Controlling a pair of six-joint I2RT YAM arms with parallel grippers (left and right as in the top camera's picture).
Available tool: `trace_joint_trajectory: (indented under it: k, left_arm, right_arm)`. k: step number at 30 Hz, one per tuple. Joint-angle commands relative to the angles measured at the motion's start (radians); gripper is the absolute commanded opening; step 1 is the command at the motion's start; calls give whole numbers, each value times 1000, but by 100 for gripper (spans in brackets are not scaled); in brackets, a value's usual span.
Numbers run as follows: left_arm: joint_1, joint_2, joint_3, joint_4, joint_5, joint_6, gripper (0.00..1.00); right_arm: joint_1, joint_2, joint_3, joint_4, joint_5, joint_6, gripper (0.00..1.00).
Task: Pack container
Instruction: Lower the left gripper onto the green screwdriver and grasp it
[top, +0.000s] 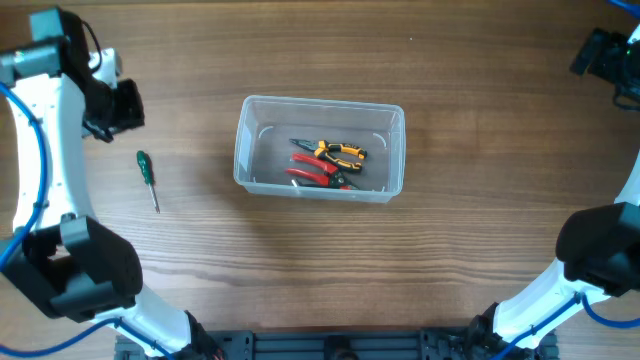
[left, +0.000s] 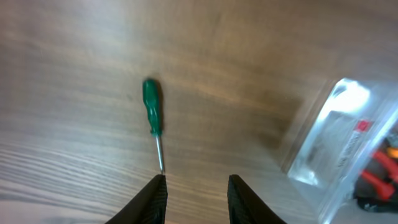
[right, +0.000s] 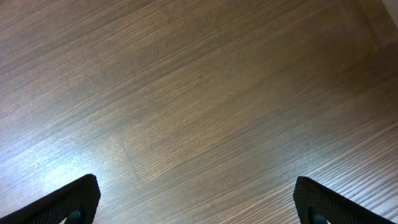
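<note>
You have one container (top: 320, 101) on one table (top: 330, 265). Inside it, count two pairs of pliers: one yellow-handled pair (top: 343, 152) and one red-handled pair (top: 312, 172). Outside it, count one green screwdriver (top: 146, 170). Two grippers serve you: one left gripper (left: 196, 186), one right gripper (right: 196, 205).

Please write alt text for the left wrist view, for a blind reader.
A green-handled screwdriver lies on the wooden table, its tip toward the open left gripper. The clear container, blurred, sits at the right edge with red-handled tools inside.
</note>
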Motion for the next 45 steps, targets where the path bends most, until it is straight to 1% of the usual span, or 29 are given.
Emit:
trace_joint_trajectory:
  k: [1,4,6,8,10,11,14,17,23,28,30,36,40,45]
  left_arm:
    - [0,16,-174,103,-3,-16,35]
    - [0,16,-299,224,-22,-21,40]
    - [1,16,-349,285,-58,-43,39]
    - [5,16,-361,318,-59,-48,34]
    - [13,16,-361,345,-66,-89,26]
    - [20,16,-361,357,-66,-107,24]
    - [42,16,-361,377,-71,-114,26]
    - [72,18,-361,387,-115,-114,28]
    - [109,33,-361,399,-118,-113,29]
    - [109,106,-361,413,-85,-104,39]
    - [109,133,-361,425,-45,-53,43]
    - [109,150,-361,461,-9,26,42]
    - [109,155,-361,469,-8,30,37]
    - [106,210,-361,457,-1,30,37]
  right_arm:
    - [4,-7,5,2,-9,3,100]
    - [4,-7,5,2,-9,3,100]
    - [4,-7,5,2,-9,3,100]
    - [4,-7,5,2,-9,3,100]
    - [4,-7,5,2,-9,3,100]
    - [4,-7,5,2,-9,3,100]
    - [4,-7,5,2,-9,3,100]
    - [4,-7,5,2,-9,3,100]
    - [4,-7,5,2,-9,3,100]
    - [4,-7,5,2,-9,3,100]
    - [4,-7,5,2,-9,3,100]
    - [4,-7,5,2,-9,3,100]
    - [4,-7,5,2,-9,3,100]
    - [4,-7,5,2,-9,3,100]
